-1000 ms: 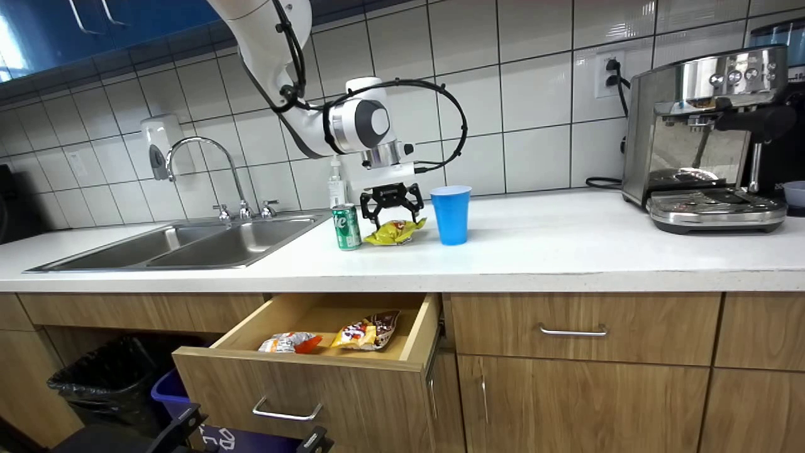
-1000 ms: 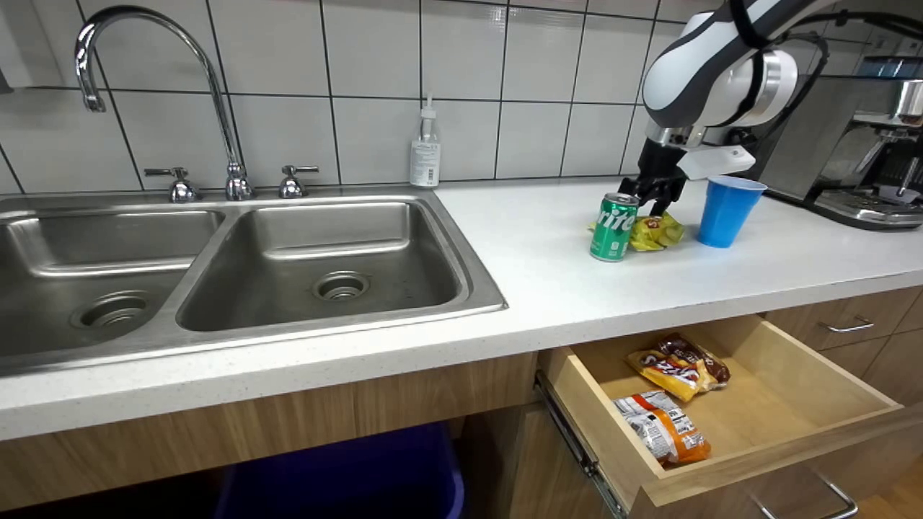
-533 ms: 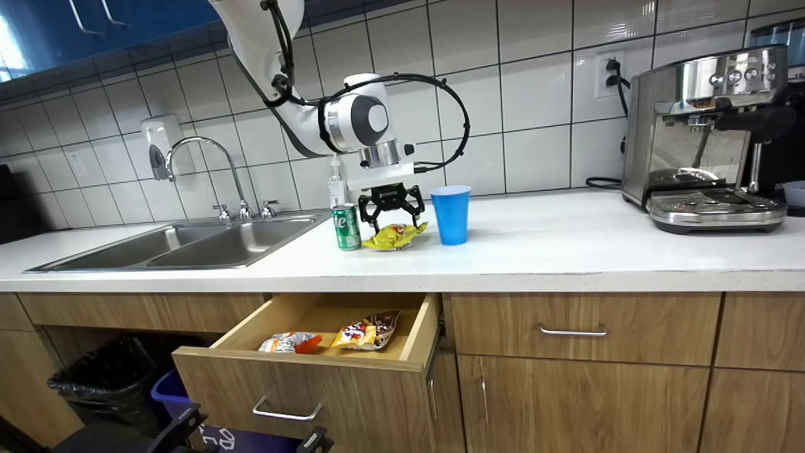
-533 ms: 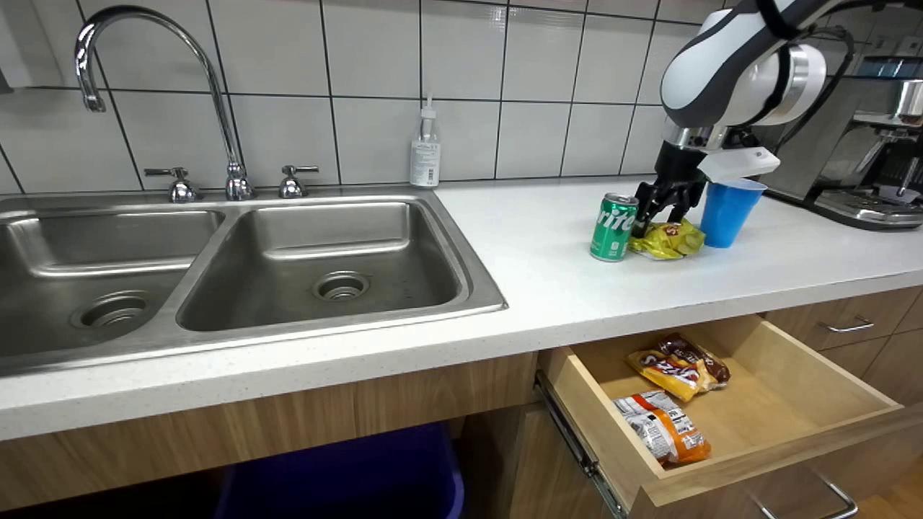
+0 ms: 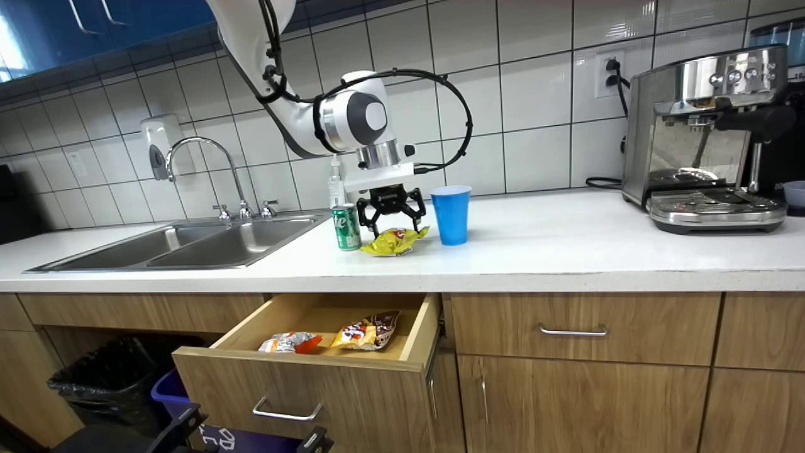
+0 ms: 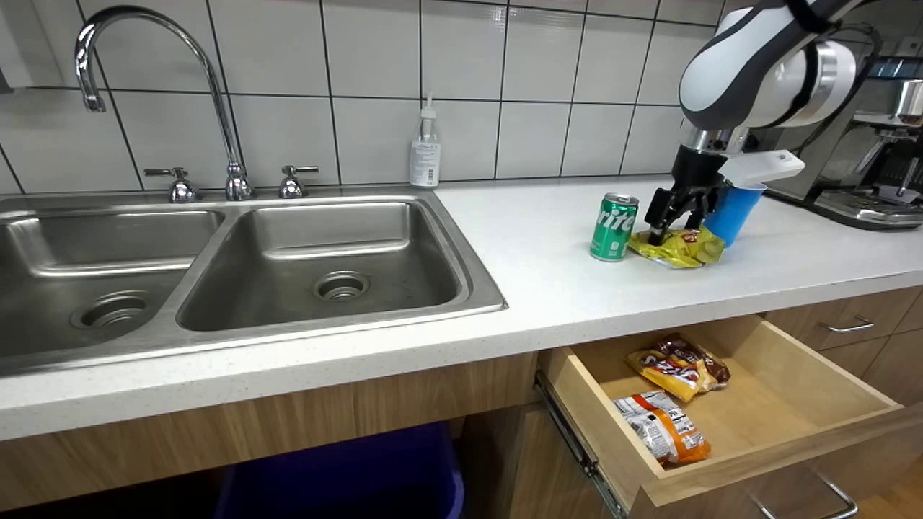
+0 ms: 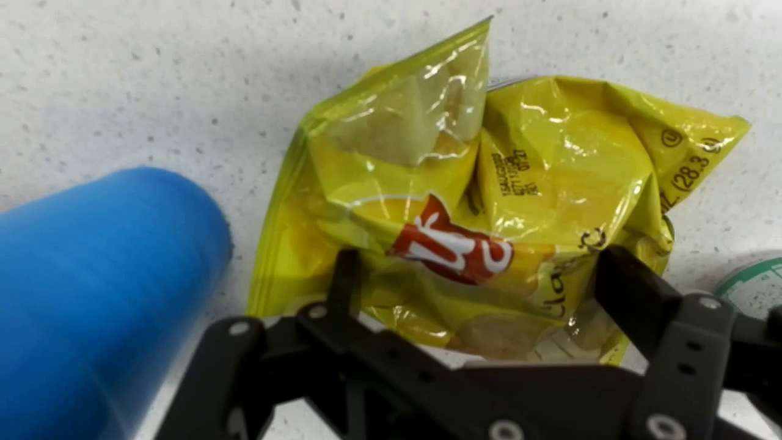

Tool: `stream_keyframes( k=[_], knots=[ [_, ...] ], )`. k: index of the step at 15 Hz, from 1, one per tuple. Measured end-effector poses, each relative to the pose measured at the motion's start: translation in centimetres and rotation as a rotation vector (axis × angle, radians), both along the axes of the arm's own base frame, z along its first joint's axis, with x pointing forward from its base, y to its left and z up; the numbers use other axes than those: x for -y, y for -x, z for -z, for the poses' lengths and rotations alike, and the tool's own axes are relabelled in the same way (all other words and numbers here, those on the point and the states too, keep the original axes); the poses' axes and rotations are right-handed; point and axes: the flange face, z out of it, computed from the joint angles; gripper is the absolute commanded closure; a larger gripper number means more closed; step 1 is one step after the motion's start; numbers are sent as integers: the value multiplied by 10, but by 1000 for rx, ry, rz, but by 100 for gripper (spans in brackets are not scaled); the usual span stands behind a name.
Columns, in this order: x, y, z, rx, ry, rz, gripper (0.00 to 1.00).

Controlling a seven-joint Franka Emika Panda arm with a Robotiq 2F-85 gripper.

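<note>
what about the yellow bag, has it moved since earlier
Yes, the yellow bag has moved slightly toward the counter's front edge in both exterior views.

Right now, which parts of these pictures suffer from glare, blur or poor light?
Wrist view: small white highlights on the yellow chip bag; the blue cup looks soft, out of focus; the black gripper shows little surface detail. In an exterior view: strong glare on the blue cabinet at the picture's left edge. In both exterior views: faint shiny streaks on the wall tiles.
</note>
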Motion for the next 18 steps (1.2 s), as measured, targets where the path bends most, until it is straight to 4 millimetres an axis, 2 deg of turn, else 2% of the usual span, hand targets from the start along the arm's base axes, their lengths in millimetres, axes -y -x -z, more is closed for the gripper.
stream_keyframes(
  k=[9,18],
  knots=[
    [-8,31,1,-16,17,-28,0],
    [-18,76,5,-24,16,-21,0]
  ],
)
